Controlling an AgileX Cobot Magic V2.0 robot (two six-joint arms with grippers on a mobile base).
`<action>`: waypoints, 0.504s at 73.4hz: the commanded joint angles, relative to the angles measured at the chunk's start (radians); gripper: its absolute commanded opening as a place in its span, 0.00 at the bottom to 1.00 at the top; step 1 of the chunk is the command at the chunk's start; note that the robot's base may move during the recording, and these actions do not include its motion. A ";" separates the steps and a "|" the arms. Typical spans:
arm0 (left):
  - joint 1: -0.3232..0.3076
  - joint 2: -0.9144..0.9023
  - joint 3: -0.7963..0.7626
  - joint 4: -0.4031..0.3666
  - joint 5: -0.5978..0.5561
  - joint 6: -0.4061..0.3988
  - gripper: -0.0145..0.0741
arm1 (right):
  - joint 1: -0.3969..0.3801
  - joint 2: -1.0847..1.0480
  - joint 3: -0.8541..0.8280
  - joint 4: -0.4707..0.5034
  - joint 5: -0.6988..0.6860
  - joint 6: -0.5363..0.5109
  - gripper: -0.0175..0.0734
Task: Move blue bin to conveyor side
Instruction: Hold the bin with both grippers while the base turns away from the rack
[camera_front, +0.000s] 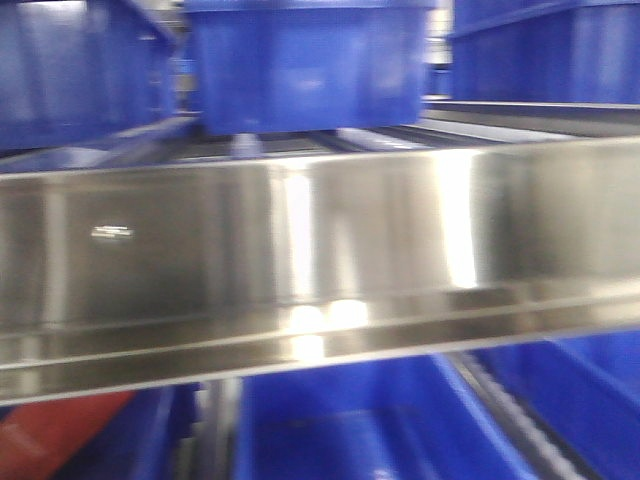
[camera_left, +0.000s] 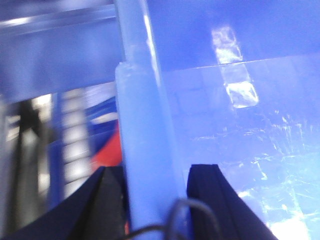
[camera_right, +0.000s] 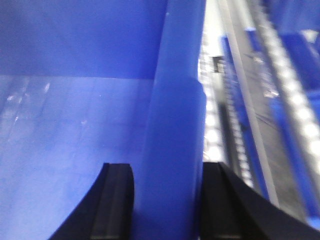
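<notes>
The left claw (camera_left: 156, 200) stood astride the thick rim of the blue bin (camera_left: 147, 125). One black finger (camera_left: 107, 205) sat outside the wall and the other inside, both drawn in against the plastic. A thin grey cable (camera_left: 192, 212) looped across the base of the inner finger. The right claw (camera_right: 167, 200) gripped the rim in the same way, its dark fingers (camera_right: 115, 200) set on either side of the wall and closed on it. Both wrists pointed along the rim. Blur hid how firmly the pads pressed.
</notes>
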 joint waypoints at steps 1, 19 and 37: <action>-0.001 -0.015 -0.018 0.005 -0.084 0.016 0.15 | 0.000 -0.022 -0.022 -0.031 -0.096 -0.027 0.11; -0.001 -0.015 -0.018 0.005 -0.084 0.016 0.15 | 0.000 -0.022 -0.022 -0.031 -0.096 -0.027 0.11; -0.001 -0.015 -0.018 0.005 -0.084 0.016 0.15 | 0.000 -0.022 -0.022 -0.031 -0.096 -0.027 0.11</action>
